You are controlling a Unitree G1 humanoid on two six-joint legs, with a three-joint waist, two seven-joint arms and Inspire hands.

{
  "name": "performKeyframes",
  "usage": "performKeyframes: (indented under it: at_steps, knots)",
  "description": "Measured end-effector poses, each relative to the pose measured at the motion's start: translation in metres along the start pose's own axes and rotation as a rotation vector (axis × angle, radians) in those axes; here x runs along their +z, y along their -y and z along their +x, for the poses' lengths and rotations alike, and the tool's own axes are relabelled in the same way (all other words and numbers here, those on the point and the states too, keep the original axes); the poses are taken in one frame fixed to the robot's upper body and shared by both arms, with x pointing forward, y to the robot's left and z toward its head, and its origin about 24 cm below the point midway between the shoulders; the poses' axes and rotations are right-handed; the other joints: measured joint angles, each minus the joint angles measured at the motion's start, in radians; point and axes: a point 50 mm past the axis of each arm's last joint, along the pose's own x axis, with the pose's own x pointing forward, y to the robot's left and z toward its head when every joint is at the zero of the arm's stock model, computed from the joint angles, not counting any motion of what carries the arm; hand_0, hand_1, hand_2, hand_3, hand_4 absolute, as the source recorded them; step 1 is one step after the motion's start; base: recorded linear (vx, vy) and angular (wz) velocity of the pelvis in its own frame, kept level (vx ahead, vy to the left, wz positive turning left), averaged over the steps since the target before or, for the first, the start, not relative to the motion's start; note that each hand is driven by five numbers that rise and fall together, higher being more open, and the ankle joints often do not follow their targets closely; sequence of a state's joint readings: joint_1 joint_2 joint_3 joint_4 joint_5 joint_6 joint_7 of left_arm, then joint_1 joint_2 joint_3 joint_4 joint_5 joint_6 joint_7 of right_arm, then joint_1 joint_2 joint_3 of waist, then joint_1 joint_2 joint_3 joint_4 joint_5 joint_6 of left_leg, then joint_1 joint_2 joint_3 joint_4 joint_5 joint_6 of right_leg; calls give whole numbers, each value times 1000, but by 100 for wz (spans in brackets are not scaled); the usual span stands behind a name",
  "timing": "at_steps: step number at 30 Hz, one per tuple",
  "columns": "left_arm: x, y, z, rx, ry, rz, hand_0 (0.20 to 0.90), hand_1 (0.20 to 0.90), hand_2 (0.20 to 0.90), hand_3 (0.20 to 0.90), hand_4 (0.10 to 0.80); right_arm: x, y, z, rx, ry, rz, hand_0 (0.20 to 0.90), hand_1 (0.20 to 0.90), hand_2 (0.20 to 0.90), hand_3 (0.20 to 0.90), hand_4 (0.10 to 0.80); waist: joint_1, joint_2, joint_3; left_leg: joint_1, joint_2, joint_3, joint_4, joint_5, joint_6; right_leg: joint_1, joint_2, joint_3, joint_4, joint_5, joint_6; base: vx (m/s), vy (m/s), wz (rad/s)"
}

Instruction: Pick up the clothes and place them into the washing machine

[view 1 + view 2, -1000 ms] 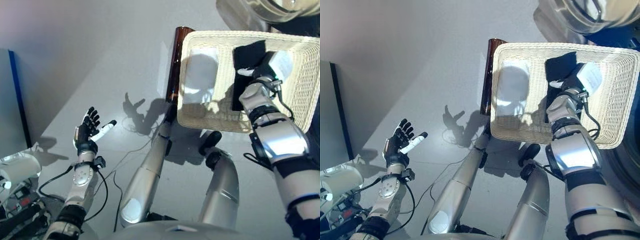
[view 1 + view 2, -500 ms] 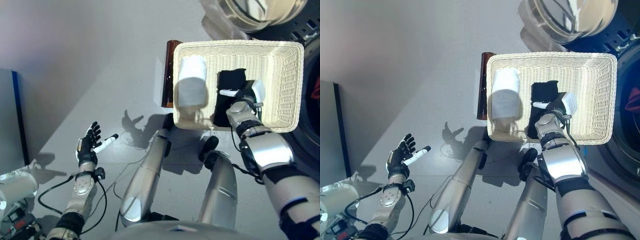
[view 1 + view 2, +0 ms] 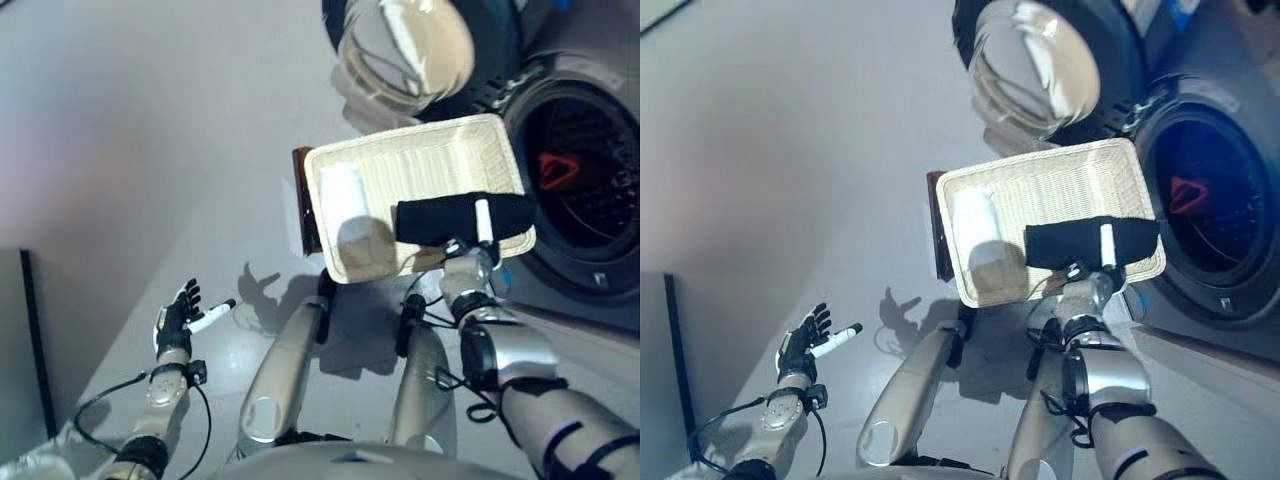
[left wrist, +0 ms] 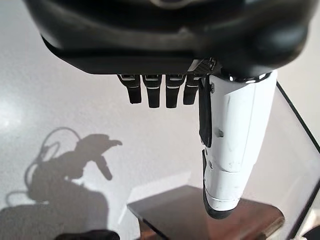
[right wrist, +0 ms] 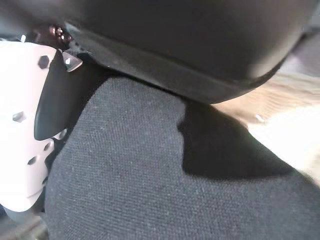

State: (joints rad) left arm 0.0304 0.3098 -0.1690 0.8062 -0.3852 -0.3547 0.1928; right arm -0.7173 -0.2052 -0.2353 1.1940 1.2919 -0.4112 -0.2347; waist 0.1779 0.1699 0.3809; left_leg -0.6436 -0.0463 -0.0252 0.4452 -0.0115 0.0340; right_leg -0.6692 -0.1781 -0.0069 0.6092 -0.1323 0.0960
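Fingers [image 3: 186, 293] of the left hand [image 3: 176, 318] are spread and straight, holding nothing, low in the lower left of the frame over the grey floor [image 3: 150, 150]. Over on the right, the right hand [image 3: 470, 262] has the black garment [image 3: 462, 219] draped across it, white thumb [image 3: 482, 220] lying over the cloth; in the right wrist view the dark fabric fills the picture against the thumb, but whether the other fingers curl around it, I cannot tell. That garment now stretches across the near right part of the wicker basket [image 3: 420, 160], where a second ago it lay as a small dark patch beside the hand. A white roll [image 3: 342, 190] sits at the basket's left end. The whole view has swung: the washing machine [image 3: 580, 180] drum and its open glass door [image 3: 405, 45] now show at upper right.
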Motion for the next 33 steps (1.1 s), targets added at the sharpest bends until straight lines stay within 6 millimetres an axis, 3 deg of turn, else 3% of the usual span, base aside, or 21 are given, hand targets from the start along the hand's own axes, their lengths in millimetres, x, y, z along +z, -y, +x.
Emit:
performKeyframes:
  at_steps: [4, 8, 12, 18, 22, 23, 24, 26, 28, 30, 33]
  knots:
    - [-14, 6, -9, -23, -44, -22, 900, 900, 900, 900, 800, 14, 2, 4, -19, 56, 83, 200, 200, 200, 200, 300, 2, 54, -37, 13, -3, 5, -17, 2, -1, 0, 0, 13, -1, 0, 1, 21, 6, -5]
    - [-31, 3, -20, -15, -104, -24, 900, 900, 900, 900, 800, 41, -3, 10, -8, 138, 92, 200, 200, 200, 200, 300, 6, 105, -74, 31, -4, 7, -64, 10, -11, -3, 2, 20, -12, 0, 1, 31, 12, -3]
    - [-45, -1, -30, -3, -156, -17, 900, 900, 900, 900, 800, 61, -13, 13, -14, 197, 129, 200, 200, 200, 200, 300, 8, 134, -96, 58, -4, 11, -111, 36, -19, -7, 9, 33, -22, 1, -9, 30, -1, -13]
    - [-49, 7, -33, -22, -164, -37, 900, 900, 900, 900, 800, 105, -42, 15, 20, 307, 179, 200, 200, 200, 200, 300, 13, 187, -134, 63, -1, 20, -175, 74, -22, -42, 13, 46, -20, 1, -10, 14, -33, -5]
    - [-50, 14, -35, -55, -168, -26, 900, 900, 900, 900, 800, 128, -58, 13, 12, 359, 204, 200, 200, 200, 200, 300, 29, 201, -143, 83, -2, 17, -215, 89, -36, -47, 21, 49, -16, -6, -21, 5, -20, -4]
    - [-50, 15, -35, -61, -167, -27, 900, 900, 900, 900, 800, 136, -69, 11, 19, 378, 214, 664, 664, 664, 664, 631, 30, 203, -142, 84, 2, 18, -230, 94, -41, -56, 22, 49, -12, -9, -25, -6, -6, 4]
    - [-48, 16, -34, -67, -160, -30, 900, 900, 900, 900, 800, 148, -81, 8, 31, 402, 229, 900, 900, 900, 900, 800, 30, 208, -142, 86, 3, 17, -248, 105, -44, -62, 22, 49, -11, -10, -28, 0, 0, 0]
    - [-47, 16, -34, -66, -151, -35, 900, 900, 900, 900, 800, 169, -112, -4, 93, 474, 221, 900, 900, 900, 900, 800, 33, 211, -142, 86, -1, 22, -278, 121, -46, -85, 23, 59, -6, -10, -27, 2, 9, -5]
    - [-47, 18, -34, -64, -151, -55, 900, 900, 900, 900, 800, 177, -138, -17, 174, 497, 249, 900, 900, 900, 900, 800, 36, 220, -138, 86, -1, 29, -297, 125, -50, -103, 25, 74, -6, -8, -28, -1, 4, -16]
    - [-44, 19, -33, -63, -137, -75, 900, 900, 900, 900, 800, 183, -151, -25, 239, 534, 212, 900, 900, 900, 900, 800, 35, 229, -135, 87, -3, 31, -313, 137, -43, -108, 27, 78, -11, -1, -20, 8, 13, -7]
    - [-39, 20, -30, -59, -115, -95, 900, 900, 900, 900, 800, 181, -154, -26, 252, 545, 176, 900, 900, 900, 900, 800, 29, 231, -133, 94, -2, 33, -324, 137, -42, -104, 30, 83, -24, 3, -19, 26, 49, -7]
